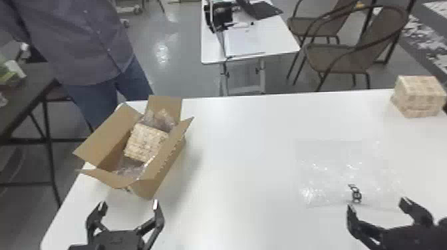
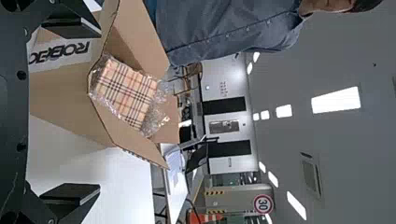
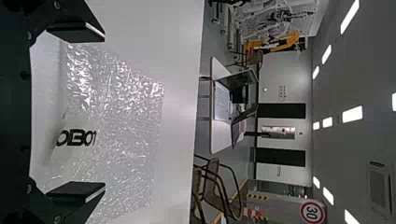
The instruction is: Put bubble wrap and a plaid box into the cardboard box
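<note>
Black left tool (image 1: 129, 205) and right tool (image 1: 378, 205) gape empty; best pinch the clear, flat bubble-wrap sheet (image 1: 336, 176) low by its edge.

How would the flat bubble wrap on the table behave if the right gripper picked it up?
The bubble wrap would probably sag and fold, since it lies as a thin, flat sheet. It looks light, being clear film and air bubbles. Its glossy surface may slip a little between the fingers.
</note>
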Controlling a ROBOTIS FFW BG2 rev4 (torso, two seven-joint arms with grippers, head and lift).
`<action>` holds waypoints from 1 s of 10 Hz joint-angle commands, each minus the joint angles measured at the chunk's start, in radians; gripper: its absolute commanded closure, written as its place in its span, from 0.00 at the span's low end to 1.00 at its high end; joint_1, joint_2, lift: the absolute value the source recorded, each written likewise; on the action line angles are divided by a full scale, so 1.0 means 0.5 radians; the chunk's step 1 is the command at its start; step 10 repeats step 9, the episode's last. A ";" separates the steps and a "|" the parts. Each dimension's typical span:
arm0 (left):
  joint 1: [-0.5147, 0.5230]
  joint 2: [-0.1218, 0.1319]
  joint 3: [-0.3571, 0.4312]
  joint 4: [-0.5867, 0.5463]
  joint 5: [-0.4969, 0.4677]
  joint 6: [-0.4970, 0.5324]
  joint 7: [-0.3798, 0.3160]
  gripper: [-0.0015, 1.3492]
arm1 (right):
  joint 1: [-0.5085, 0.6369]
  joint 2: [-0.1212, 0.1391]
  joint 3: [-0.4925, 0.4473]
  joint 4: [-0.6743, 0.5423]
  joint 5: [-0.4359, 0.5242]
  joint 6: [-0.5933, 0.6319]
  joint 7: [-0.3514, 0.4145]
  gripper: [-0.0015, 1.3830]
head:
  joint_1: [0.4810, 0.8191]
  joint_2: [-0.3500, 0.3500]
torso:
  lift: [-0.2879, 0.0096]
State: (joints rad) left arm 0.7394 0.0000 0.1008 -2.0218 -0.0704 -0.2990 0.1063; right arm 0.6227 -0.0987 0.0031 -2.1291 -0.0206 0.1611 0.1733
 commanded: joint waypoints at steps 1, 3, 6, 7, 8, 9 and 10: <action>0.000 -0.005 0.001 0.000 0.000 -0.006 0.002 0.10 | 0.000 0.004 0.000 0.000 0.001 0.000 0.000 0.12 | 0.63 0.71 | 0.61; -0.003 -0.005 0.001 0.003 -0.006 -0.013 0.002 0.10 | -0.003 0.004 0.000 0.000 0.004 0.000 0.000 0.12 | 0.63 0.71 | 0.61; -0.006 -0.005 0.004 0.003 -0.010 -0.022 0.014 0.10 | -0.009 0.004 0.000 0.003 0.008 0.000 0.000 0.12 | 0.63 0.71 | 0.61; -0.006 -0.005 0.001 0.003 -0.010 -0.025 0.017 0.10 | -0.009 0.004 0.000 0.003 0.008 0.000 0.000 0.12 | 0.63 0.71 | 0.61; -0.006 -0.005 0.001 0.003 -0.010 -0.028 0.020 0.10 | -0.009 0.004 0.000 0.003 0.008 0.000 0.000 0.12 | 0.63 0.71 | 0.61; -0.003 -0.005 0.001 0.003 -0.010 -0.037 0.024 0.10 | -0.009 0.004 0.000 0.003 0.011 0.000 0.000 0.12 | 0.63 0.71 | 0.61; -0.003 -0.005 0.001 0.003 -0.010 -0.037 0.024 0.10 | -0.009 0.004 0.000 0.003 0.011 0.000 0.000 0.12 | 0.63 0.71 | 0.61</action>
